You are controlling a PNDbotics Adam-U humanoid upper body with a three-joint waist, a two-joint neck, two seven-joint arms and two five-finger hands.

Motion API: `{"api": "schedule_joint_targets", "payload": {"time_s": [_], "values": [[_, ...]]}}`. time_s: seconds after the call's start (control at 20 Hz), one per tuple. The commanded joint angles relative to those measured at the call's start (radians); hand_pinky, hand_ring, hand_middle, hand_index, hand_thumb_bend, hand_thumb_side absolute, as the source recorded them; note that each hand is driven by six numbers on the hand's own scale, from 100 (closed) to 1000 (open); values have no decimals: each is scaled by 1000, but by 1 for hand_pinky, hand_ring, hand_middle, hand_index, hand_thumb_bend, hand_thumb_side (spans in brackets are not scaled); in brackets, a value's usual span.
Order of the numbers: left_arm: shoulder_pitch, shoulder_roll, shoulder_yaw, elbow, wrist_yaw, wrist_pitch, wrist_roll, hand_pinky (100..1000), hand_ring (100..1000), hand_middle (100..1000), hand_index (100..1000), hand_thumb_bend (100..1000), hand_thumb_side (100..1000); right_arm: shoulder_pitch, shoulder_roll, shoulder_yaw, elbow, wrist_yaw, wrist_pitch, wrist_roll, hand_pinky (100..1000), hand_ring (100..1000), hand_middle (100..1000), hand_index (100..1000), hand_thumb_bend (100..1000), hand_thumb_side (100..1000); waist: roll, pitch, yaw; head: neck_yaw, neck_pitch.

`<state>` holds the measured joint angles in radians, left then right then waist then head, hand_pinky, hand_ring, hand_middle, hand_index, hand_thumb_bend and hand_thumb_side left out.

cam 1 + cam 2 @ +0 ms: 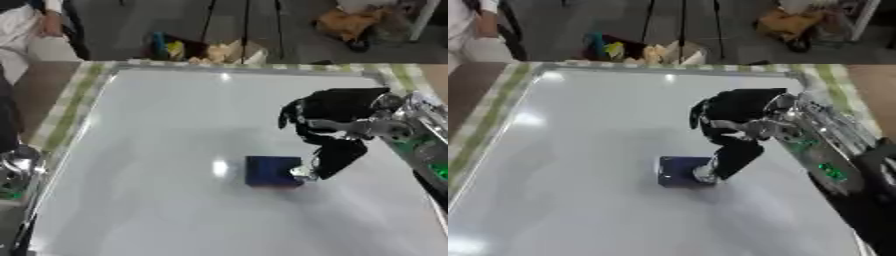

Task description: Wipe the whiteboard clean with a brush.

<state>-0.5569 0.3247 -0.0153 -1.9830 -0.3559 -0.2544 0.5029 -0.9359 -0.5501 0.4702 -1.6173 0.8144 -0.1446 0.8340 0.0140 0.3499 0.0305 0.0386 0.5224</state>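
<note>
The whiteboard lies flat and fills most of both views; its surface looks white with glare spots. A dark blue block-shaped brush rests on it a little right of the middle. My right hand comes in from the right, black with a silver wrist. Its fingers point left, open, with only the thumb at the brush's right end. My left hand shows only as a dark shape at the left edge, above a silver wrist.
A green-and-white striped border runs along the board's left and far edges. Beyond the far edge on the dark floor are bags and boxes and a brown bag. A person in white stands at the upper left.
</note>
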Motion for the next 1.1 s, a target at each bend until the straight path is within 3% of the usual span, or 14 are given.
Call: {"api": "schedule_joint_targets", "payload": {"time_s": [0.05,0.45,0.75,0.95,1.1], "values": [[-6,20,5,-17,0,4,0,696,816,748,784,237,988,-12,-4,1,-24,8,18,6,835,814,795,116,382,855,2,-29,-3,7,-4],[-1,23,5,-17,-1,6,1,696,817,748,784,237,988,-25,23,9,-46,-34,69,8,815,786,768,112,327,859,2,-31,-12,16,-11],[-5,19,3,-17,-1,4,0,696,817,749,783,236,988,-15,32,24,-31,7,79,-10,817,793,775,116,322,762,2,-28,-8,11,-21],[-7,18,3,-17,0,4,-1,696,817,749,783,236,988,-8,40,30,1,2,64,-3,806,789,774,140,324,636,3,-25,-5,7,-20],[-7,18,3,-17,0,4,-1,696,818,749,783,236,988,-8,42,30,15,-15,58,9,804,788,775,144,315,605,3,-24,-4,5,-20]]}}
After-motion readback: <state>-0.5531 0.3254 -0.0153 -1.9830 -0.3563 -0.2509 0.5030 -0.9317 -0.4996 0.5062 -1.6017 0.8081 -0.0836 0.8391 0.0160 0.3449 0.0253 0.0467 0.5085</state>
